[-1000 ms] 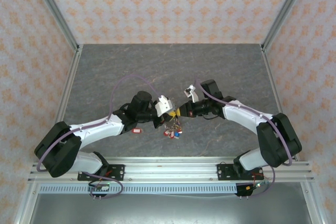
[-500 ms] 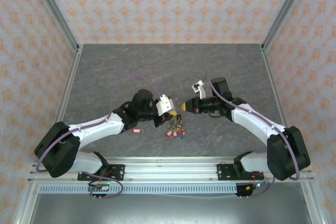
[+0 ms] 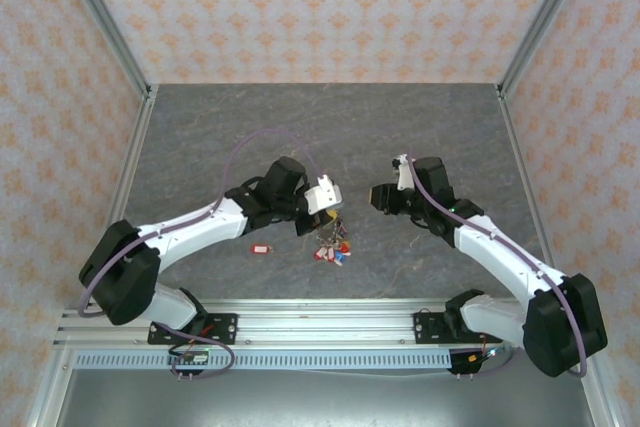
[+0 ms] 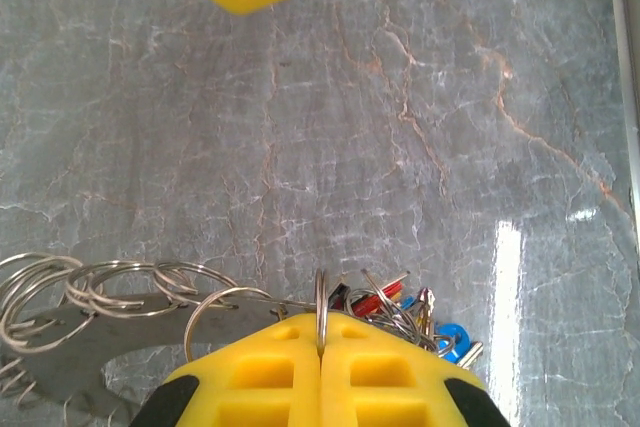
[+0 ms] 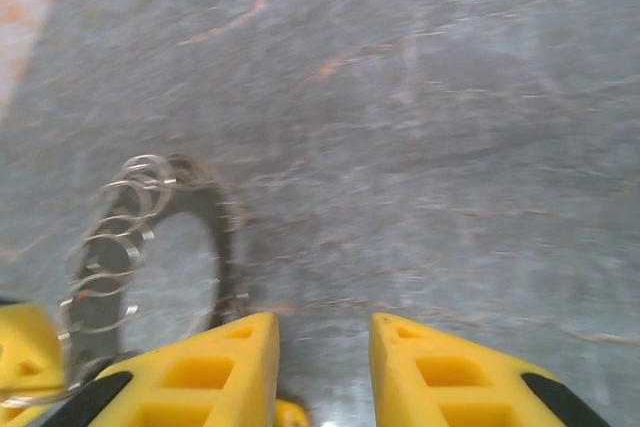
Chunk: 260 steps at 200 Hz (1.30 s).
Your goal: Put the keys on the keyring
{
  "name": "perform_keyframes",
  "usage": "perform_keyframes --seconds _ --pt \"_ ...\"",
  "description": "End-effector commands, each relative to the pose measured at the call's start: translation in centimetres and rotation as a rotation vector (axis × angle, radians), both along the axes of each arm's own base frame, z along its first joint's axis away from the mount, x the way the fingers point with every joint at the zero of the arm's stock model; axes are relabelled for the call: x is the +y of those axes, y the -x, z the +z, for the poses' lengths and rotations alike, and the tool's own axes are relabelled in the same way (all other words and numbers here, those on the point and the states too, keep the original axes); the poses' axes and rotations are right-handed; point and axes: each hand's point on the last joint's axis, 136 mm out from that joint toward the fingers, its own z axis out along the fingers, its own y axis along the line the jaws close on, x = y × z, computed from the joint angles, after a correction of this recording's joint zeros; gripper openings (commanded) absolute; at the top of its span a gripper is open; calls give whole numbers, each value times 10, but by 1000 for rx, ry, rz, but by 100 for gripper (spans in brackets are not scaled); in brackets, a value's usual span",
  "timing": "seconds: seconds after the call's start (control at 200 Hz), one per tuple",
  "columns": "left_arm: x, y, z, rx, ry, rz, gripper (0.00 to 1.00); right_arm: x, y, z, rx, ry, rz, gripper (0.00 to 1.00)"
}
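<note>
Two pincers: left pincer (image 4: pixel 320 347) keeps the keyring (image 3: pixel 331 243) clamped; right pincer (image 5: pixel 325 332) has drawn back, parted, empty.

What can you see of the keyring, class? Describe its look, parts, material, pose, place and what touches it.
The keyring is a bunch of silvery metal: thin wire loops fan out to one side, and keys with red and blue tags cluster on the other. It hangs over the near half of the grey table, with one loop pinched upright in the shut left gripper. Whether its lower end rests on the table cannot be told.
</note>
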Motion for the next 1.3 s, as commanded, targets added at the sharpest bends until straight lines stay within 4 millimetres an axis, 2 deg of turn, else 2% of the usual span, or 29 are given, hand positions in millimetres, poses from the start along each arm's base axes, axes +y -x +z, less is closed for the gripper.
perform_keyframes --seconds 0.0,0.335,0.525,0.616,0.696,0.726,0.831,0.896,0.996,1.066,1.126,1.206,1.256,1.296 --pt "0 5 -9 10 -122 -42 0 -35 -11 -5 -29 146 -160 30" --pt "-34 15 -36 59 -250 -148 0 -52 -9 -7 -62 158 -251 35" --pt "-50 25 -64 119 -298 -163 0 -58 -1 -17 -46 159 -276 36" --pt "-56 30 -73 147 -293 -158 6 -57 2 -21 -30 146 -270 36" --pt "-60 32 -72 163 -254 -147 12 -54 5 -25 -14 137 -255 38" --pt "-62 31 -69 161 -236 -140 17 -53 5 -27 -7 137 -251 38" --pt "-64 33 -58 154 -186 -130 22 -49 8 -31 14 126 -230 40" --pt "-65 33 -47 146 -147 -126 33 -43 9 -34 33 106 -208 42" --pt "-65 31 -24 132 -44 -91 33 -28 13 -38 80 65 -139 43" --pt "-59 21 5 100 78 -24 34 -18 16 -42 117 36 -95 44" --pt "-45 9 33 53 195 64 36 -10 18 -44 146 11 -64 44" --pt "-18 -9 69 -17 331 221 40 -3 18 -46 175 -17 -45 45" --pt "0 -15 85 -59 389 302 41 1 16 -43 171 -41 -34 45" --pt "15 -19 95 -98 418 378 41 5 17 -49 193 -51 -25 45"
